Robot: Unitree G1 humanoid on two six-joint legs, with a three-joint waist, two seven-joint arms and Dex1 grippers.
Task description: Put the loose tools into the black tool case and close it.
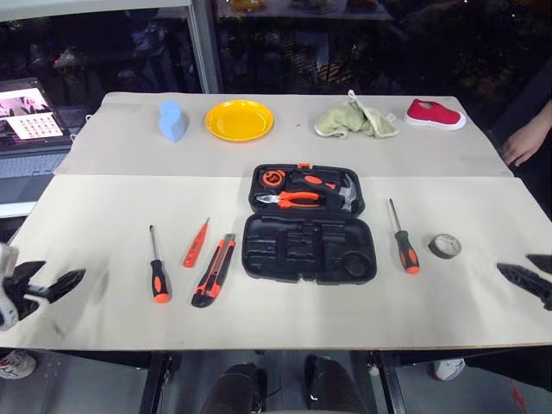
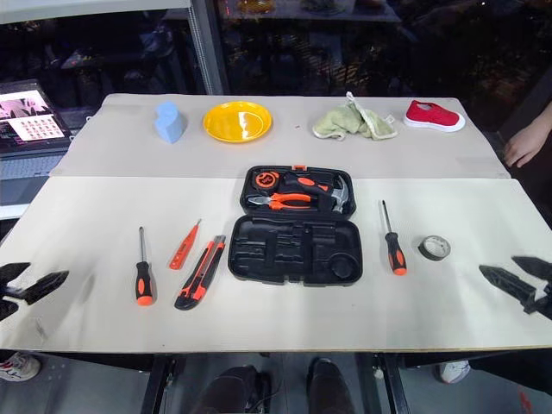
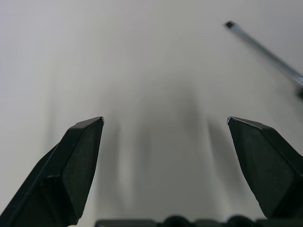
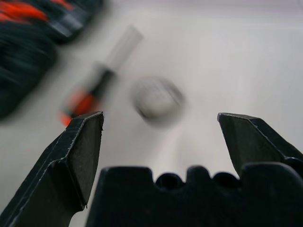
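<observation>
- Left gripper [image 1: 60, 280] hovers at the counter's [image 1: 285, 328] left edge, fingers [image 3: 78, 161] spread wide, holding nothing.
- Right gripper [image 1: 530, 272] hovers at the right edge, fingers [image 4: 80, 156] spread too, empty.
- Nearest the left gripper: a screwdriver [image 1: 158, 269], then the tester pen [image 1: 196, 243] and the knife [image 1: 214, 270], side by side, apart.
- Nearest the right gripper: the tape roll [image 1: 445, 247], with a second screwdriver [image 1: 403, 241] just beyond it.
- The case [image 1: 309, 226] lies open mid-counter between the two groups, pliers [image 1: 291, 199] and hammer [image 1: 341, 191] in its lid.
- Far side: a blue object [image 1: 172, 120], yellow plate [image 1: 239, 120], cloth [image 1: 354, 120], red shoe [image 1: 435, 114]; a person's hand [image 1: 522, 145] at the right edge.
</observation>
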